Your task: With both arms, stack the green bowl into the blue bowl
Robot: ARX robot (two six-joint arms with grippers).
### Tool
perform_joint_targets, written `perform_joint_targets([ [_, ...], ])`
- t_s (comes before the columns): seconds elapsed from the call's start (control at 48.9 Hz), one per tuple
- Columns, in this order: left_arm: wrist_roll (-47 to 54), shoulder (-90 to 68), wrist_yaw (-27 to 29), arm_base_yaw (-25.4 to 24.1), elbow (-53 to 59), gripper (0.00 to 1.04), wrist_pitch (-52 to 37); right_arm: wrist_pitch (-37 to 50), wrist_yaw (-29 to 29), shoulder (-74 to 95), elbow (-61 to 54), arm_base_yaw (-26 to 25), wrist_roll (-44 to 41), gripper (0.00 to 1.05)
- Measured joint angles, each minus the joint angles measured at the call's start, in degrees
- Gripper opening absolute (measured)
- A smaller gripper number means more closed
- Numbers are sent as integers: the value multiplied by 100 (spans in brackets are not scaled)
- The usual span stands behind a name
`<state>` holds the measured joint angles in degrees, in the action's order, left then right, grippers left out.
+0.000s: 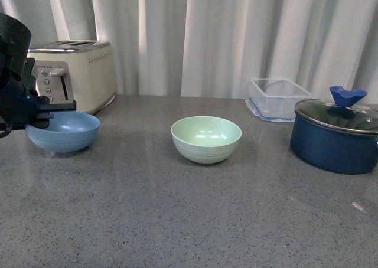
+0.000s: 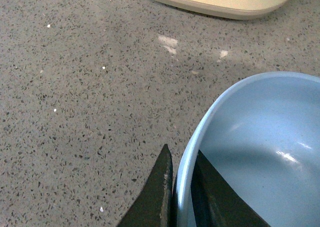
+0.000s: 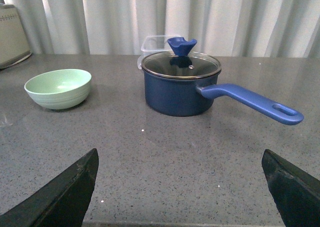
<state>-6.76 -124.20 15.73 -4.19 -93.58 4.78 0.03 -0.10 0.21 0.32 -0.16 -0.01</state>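
The pale green bowl [image 1: 206, 139] stands upright at the middle of the grey counter; it also shows in the right wrist view [image 3: 58, 88]. The light blue bowl [image 1: 64, 131] sits at the left, in front of the toaster. My left gripper [image 1: 36, 118] is shut on its near-left rim; in the left wrist view one finger is outside and one inside the blue bowl [image 2: 260, 152], with the gripper [image 2: 181, 162] pinching the rim. My right gripper [image 3: 180, 159] is open and empty, low over the counter, out of the front view.
A cream toaster [image 1: 77, 73] stands behind the blue bowl. A dark navy lidded pot [image 1: 336, 135] with a long blue handle [image 3: 250, 102] stands at the right. A clear plastic container [image 1: 277, 98] sits behind it. White curtains hang behind the counter.
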Motion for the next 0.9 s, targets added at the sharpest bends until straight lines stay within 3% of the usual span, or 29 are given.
perform_joint_targets([
  [0.347, -232, 299, -61, 284, 315, 7, 11, 0, 0, 0, 0, 0, 2, 95],
  [0.899, -693, 444, 55, 1196, 256, 7, 90, 0, 0, 0, 0, 0, 0, 95],
])
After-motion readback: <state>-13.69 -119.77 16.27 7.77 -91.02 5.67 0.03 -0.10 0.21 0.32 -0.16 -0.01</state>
